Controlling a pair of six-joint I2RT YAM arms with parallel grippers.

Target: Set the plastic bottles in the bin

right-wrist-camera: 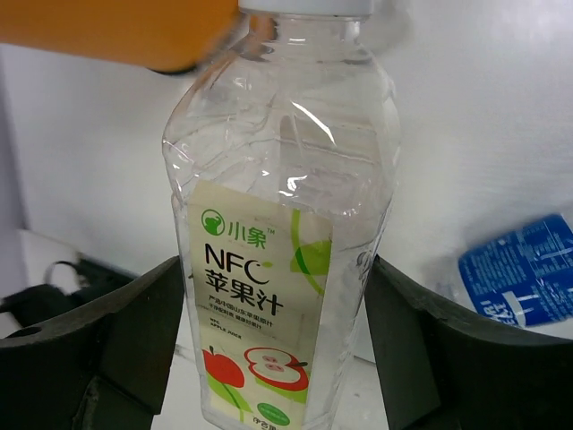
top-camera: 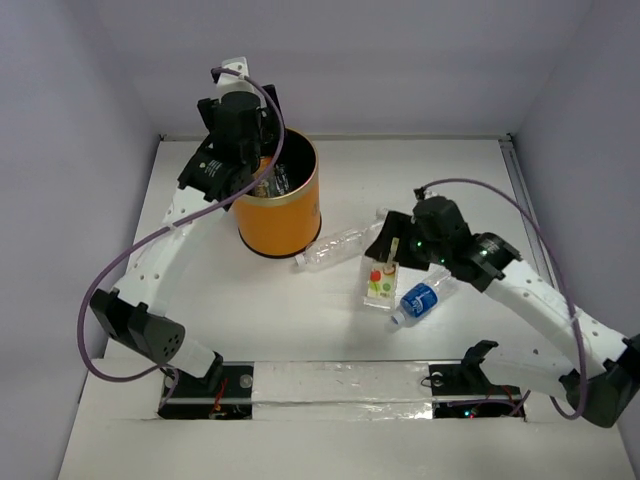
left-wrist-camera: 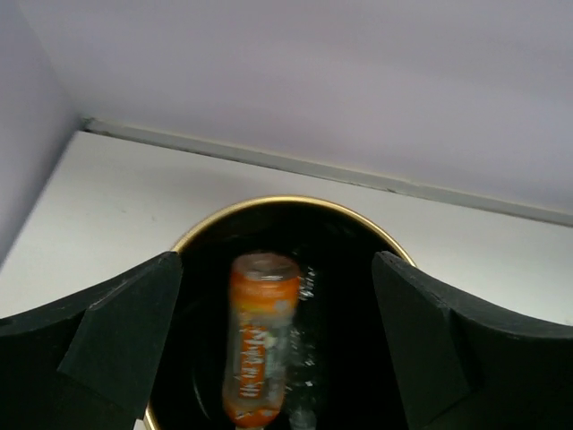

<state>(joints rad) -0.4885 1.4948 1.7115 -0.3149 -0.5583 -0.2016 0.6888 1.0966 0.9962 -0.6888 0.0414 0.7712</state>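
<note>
- Left tool (left-wrist-camera: 277,340): jaws spread wide, holding nothing, above the orange bin (top-camera: 285,215); orange bottle (left-wrist-camera: 260,345) inside.
- Clear bottle (top-camera: 335,248): lying on the bench (top-camera: 480,190) beside the bin.
- Right tool (right-wrist-camera: 277,358): fingers flank the apple-juice bottle (right-wrist-camera: 277,269); whether they grip it cannot be told.
- Blue-labelled bottle (top-camera: 420,300): lying just beside the apple-juice bottle.

A white table (top-camera: 300,320) sits boxed by pale walls (top-camera: 400,60), a glossy strip (top-camera: 340,378) along its near edge.
</note>
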